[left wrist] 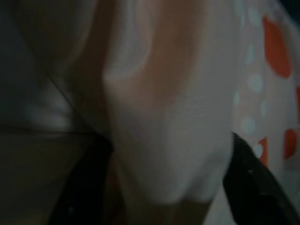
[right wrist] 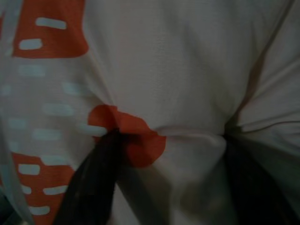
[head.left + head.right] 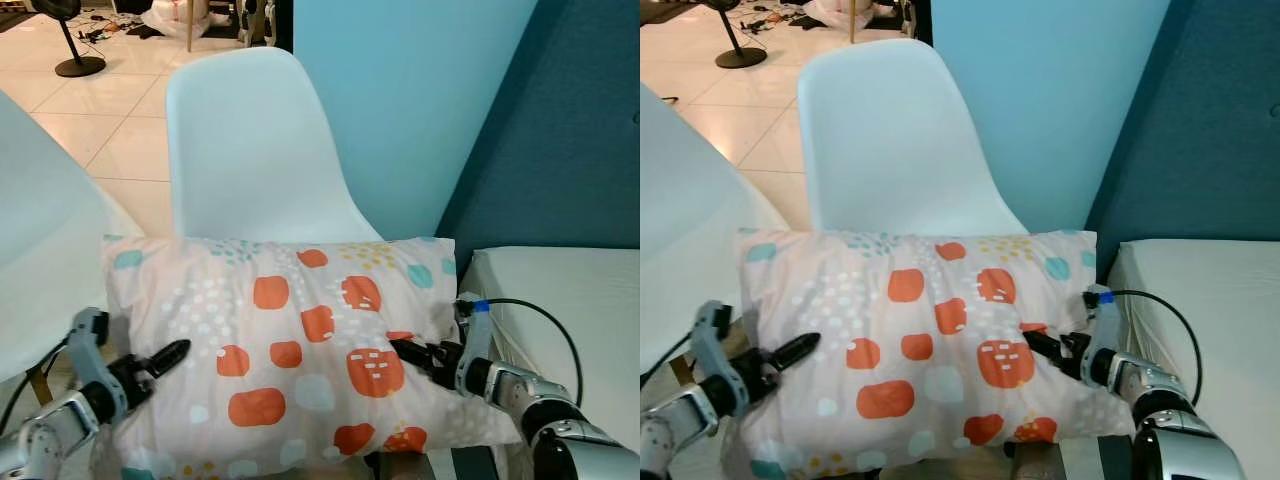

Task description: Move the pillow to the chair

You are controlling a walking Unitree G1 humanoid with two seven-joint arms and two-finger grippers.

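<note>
I hold the pillow [image 3: 300, 350] between my two arms, in front of the white chair [image 3: 255, 150], its long top edge lying across the front of the seat below the backrest. My left gripper [image 3: 160, 362] is at the pillow's left end, and in my left wrist view a bulge of the pale cloth sits between my two black fingers [image 1: 253, 187], so I take it as pinching the pillow there. My right gripper [image 3: 415, 355] bites into the right side by an orange patch, and in the right wrist view the fabric is gathered and puckered between its fingers [image 2: 93, 183], pinched tight. I judge the carrying mostly done: the pillow has reached the chair, but whether its weight already rests on the seat I cannot tell, since the pillow hides the seat's front edge. What is left is to settle it well onto the seat and let go with both grippers. To my right lies a white mattress [image 3: 580, 310] against a dark blue wall [image 3: 570, 130]. I can read no brand, label or writing anywhere; the pillow carries only orange, teal, white and yellow blotches.
</note>
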